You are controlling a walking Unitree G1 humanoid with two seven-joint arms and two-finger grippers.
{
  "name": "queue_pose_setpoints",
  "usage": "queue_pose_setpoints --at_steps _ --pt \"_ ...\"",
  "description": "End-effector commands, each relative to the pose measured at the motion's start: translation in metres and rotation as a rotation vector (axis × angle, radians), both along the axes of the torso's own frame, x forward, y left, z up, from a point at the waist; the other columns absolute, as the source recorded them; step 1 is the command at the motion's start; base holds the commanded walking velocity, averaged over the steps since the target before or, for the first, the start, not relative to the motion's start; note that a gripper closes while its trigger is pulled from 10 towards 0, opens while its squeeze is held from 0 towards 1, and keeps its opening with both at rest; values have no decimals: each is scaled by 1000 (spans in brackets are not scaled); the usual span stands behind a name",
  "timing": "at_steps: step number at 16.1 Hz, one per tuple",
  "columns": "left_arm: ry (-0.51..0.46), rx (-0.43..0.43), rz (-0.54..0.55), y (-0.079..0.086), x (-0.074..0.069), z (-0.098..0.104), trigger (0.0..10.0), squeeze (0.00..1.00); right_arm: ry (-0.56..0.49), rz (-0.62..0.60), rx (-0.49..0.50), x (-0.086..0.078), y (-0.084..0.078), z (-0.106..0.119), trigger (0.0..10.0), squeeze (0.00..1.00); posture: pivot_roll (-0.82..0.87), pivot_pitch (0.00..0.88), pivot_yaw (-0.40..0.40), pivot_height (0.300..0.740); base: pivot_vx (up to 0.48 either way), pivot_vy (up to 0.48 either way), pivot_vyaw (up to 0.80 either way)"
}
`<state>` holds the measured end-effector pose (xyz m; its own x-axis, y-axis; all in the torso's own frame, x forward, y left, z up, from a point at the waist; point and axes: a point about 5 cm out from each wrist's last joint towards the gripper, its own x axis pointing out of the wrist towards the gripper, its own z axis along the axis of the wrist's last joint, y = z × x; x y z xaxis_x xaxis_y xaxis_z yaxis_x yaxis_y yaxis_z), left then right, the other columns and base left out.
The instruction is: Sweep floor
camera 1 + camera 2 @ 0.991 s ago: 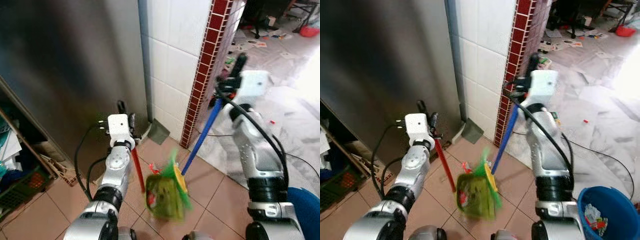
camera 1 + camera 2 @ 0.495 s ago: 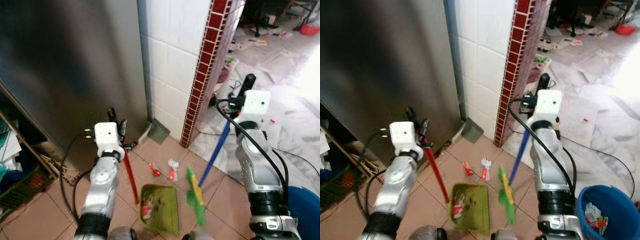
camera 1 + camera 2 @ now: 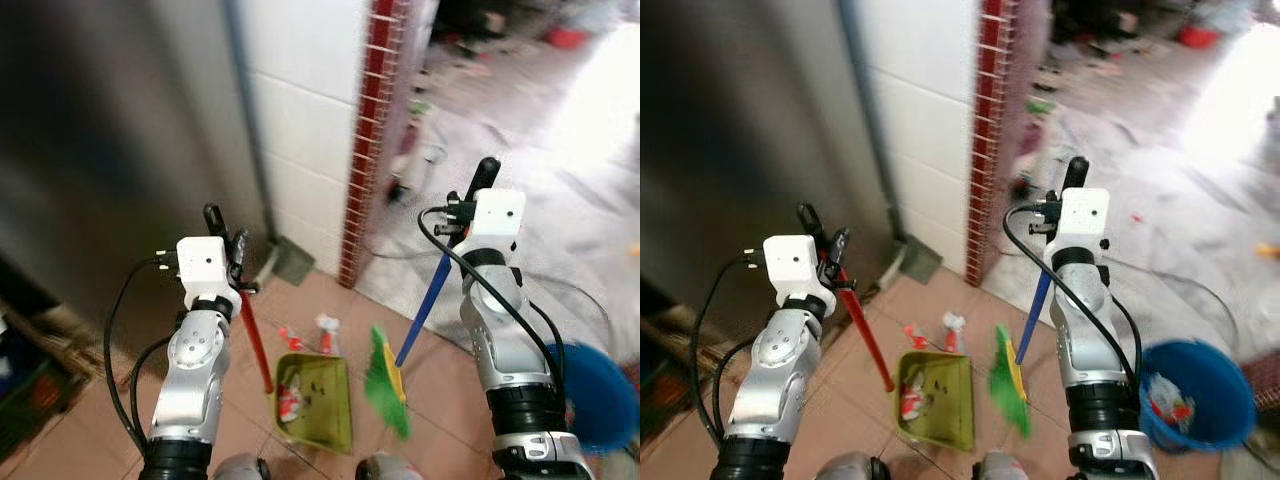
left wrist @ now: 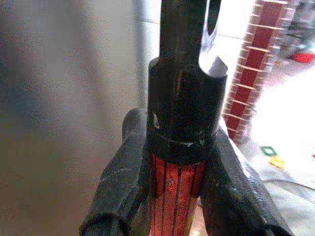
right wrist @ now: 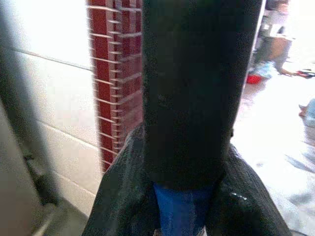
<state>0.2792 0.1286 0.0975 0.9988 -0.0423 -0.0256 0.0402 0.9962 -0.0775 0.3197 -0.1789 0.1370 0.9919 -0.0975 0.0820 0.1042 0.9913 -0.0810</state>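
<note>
A green dustpan [image 3: 318,400] lies on the terracotta tiles with a red and white scrap [image 3: 289,404] inside. Its red handle [image 3: 256,343] rises to my left gripper [image 3: 228,240], which is shut on it just below the black cap [image 4: 179,118]. To the right of the pan stands a broom with green bristles [image 3: 385,385]. My right gripper [image 3: 470,198] is shut on its blue handle [image 3: 425,310], whose blue shaft [image 5: 181,212] sits between the fingers. Two small scraps [image 3: 305,337] lie on the tiles just beyond the pan.
A steel appliance door [image 3: 100,150] stands to the left, with a white tiled wall [image 3: 300,120] and a red brick corner [image 3: 370,120] ahead. A grey wedge [image 3: 291,262] rests at the wall base. A blue bucket [image 3: 1195,395] holding litter stands on the right, near floor cables.
The broom head swung from over the dustpan to its right side, uncovering scraps on the tiles. The camera has turned right, bringing more of the blue bucket into view.
</note>
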Motion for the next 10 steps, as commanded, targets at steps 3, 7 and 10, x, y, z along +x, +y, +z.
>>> queue_pose_setpoints --at_steps 3,7,10 --pt "-29 -13 -25 -5 0 11 10000 0 38 -33 11 -1 -6 -8 10000 0 -113 0 39 740 0 0 -800" --pt "-18 -29 -21 -5 1 14 10000 0 49 -32 3 -1 -8 -10 10000 0 -118 0 35 740 0 0 -800" --pt "-11 -38 -15 -5 3 14 10000 0 60 -29 12 0 -9 -12 10000 0 -121 0 33 740 0 0 -419"
